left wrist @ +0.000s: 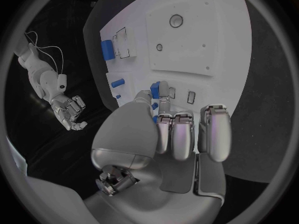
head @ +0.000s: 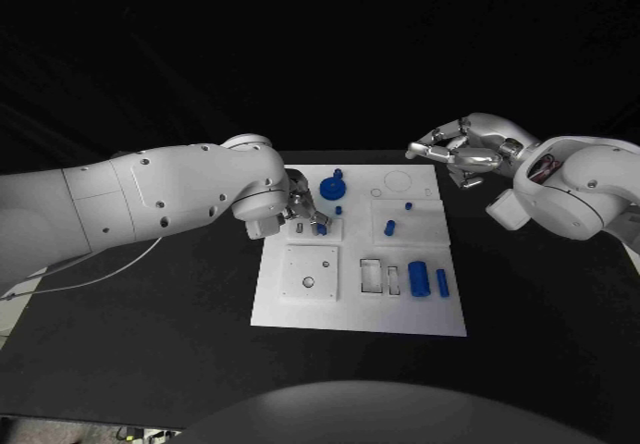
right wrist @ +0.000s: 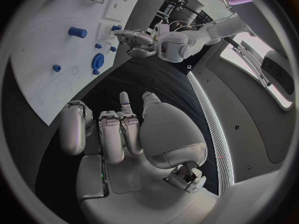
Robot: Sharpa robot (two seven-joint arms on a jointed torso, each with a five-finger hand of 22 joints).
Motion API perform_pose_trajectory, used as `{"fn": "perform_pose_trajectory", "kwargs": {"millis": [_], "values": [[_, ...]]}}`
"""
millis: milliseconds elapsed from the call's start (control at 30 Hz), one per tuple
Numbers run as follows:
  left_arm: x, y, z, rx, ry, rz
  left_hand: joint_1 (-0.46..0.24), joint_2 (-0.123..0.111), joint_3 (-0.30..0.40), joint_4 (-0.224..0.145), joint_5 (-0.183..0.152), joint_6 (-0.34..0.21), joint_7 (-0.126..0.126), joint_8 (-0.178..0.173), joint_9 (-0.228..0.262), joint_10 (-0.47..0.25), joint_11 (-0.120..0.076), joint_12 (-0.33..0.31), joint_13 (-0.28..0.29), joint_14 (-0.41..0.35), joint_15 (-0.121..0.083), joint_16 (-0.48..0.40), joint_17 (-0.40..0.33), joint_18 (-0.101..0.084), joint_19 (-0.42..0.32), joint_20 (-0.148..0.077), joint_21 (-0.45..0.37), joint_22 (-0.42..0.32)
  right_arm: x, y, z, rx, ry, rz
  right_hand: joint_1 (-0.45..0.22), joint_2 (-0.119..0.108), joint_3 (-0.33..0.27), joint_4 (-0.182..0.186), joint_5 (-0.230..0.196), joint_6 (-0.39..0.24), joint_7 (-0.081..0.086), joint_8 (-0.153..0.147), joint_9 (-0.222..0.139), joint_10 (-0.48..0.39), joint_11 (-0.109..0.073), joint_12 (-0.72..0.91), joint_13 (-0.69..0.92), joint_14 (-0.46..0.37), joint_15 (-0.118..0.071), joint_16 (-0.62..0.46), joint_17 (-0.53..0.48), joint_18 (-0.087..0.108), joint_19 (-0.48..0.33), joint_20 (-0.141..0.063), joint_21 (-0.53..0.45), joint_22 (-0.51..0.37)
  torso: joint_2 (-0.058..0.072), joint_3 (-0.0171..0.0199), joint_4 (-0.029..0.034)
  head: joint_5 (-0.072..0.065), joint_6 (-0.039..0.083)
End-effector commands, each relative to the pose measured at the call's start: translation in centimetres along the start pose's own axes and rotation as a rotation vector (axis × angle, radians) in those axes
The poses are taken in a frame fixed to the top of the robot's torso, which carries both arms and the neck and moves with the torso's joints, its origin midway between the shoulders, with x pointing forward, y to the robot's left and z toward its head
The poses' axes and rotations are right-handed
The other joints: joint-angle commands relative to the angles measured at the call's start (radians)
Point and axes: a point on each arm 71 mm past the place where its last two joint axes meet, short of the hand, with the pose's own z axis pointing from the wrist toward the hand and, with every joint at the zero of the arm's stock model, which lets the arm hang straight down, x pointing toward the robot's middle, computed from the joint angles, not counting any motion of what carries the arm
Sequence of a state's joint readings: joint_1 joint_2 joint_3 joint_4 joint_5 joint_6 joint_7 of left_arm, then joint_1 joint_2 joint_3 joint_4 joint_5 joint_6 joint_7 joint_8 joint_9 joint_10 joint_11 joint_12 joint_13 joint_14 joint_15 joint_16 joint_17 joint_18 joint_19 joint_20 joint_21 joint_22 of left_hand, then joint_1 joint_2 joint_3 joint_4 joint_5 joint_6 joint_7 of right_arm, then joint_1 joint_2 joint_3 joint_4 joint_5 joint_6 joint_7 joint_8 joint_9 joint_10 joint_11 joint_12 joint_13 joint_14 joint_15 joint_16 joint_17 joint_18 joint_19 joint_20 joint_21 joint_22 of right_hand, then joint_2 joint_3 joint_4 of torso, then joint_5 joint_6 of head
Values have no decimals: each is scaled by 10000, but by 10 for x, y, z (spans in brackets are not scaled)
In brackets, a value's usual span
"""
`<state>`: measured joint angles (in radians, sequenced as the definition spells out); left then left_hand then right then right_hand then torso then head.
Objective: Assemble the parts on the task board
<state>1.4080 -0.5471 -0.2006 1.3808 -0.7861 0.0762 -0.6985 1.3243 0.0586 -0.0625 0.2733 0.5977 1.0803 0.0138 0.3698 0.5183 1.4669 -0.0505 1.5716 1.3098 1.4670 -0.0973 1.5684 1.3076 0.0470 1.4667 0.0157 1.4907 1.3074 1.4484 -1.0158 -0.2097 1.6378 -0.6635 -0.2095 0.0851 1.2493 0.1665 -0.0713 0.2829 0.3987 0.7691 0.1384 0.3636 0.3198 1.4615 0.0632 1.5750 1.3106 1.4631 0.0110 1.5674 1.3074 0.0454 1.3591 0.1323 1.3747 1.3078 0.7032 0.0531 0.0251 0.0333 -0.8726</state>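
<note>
Left hand is working at the board

Its fingers are pinching a small blue part over the board's middle. The right hand is hanging off the far corner, curled, holding nothing. Some parts are standing in place; 2 pegs are lying loose, so lots is left.

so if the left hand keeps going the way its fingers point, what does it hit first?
Probably the task board itself: the left hand pinches a small blue part right above it, fingertips aimed at the white surface. Depth is unclear.
</note>
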Motion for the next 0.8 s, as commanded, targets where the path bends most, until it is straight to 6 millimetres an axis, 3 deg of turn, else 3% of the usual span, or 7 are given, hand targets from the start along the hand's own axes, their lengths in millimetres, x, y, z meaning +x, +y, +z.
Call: {"fn": "perform_pose_trajectory", "kwargs": {"millis": [33, 267, 367, 800], "values": [[-3, 8, -6, -989, -484, 666, -68, -106, 92, 46, -94, -54, 12, 42, 45, 1039, -70, -8, 2610, 1038, -92, 24, 2632, -78, 86, -84, -48, 986, 1, 0, 0, -9, 141, -4, 102, 12, 78, -1, 59, 87, -16, 65, 16, 1093, 35, -42, 2602, 1077, 73, 34, 2634, 170, -58, -20, -64, 1799, -1, 5, 4, -6, 0], [-4, 13, -11, -1082, -736, 1058, -124, -118, 146, 93, -132, -83, 17, 41, 90, 1039, -71, -8, 2610, 1038, -94, 24, 2632, -77, 86, -86, -56, 982, 2, -3, 0, 25, 156, 6, 102, 12, 78, -1, 59, 87, -16, 65, 16, 1093, 35, -42, 2602, 1077, 73, 34, 2634, 170, -58, -20, -64, 1799, -4, 0, 19, 21, 0], [-5, 15, -11, -1132, -907, 1182, -115, -124, 190, 90, -166, -100, 13, 42, 115, 1039, -74, -8, 2610, 1038, -97, 24, 2632, -84, 109, -89, -41, 1016, 2, -4, 1, 24, 159, 15, 112, 11, 80, -2, 61, 90, -16, 65, 17, 1093, 36, -42, 2602, 1077, 74, 34, 2634, 174, -70, -19, -76, 1794, 8, 3, -7, 77, 0], [-7, 17, -6, -1229, -1382, 1530, -119, -142, 361, 102, -292, -186, 27, 25, 206, 1039, -73, -8, 2610, 1038, -104, 24, 2632, -89, 134, -98, -40, 1038, 3, -6, 1, -4, 129, 31, 129, 6, 83, -4, 67, 89, -15, 62, 18, 1093, 36, -42, 2602, 1077, 75, 34, 2634, 173, -69, -18, -76, 1794, 18, -12, -16, 68, 0]]}}
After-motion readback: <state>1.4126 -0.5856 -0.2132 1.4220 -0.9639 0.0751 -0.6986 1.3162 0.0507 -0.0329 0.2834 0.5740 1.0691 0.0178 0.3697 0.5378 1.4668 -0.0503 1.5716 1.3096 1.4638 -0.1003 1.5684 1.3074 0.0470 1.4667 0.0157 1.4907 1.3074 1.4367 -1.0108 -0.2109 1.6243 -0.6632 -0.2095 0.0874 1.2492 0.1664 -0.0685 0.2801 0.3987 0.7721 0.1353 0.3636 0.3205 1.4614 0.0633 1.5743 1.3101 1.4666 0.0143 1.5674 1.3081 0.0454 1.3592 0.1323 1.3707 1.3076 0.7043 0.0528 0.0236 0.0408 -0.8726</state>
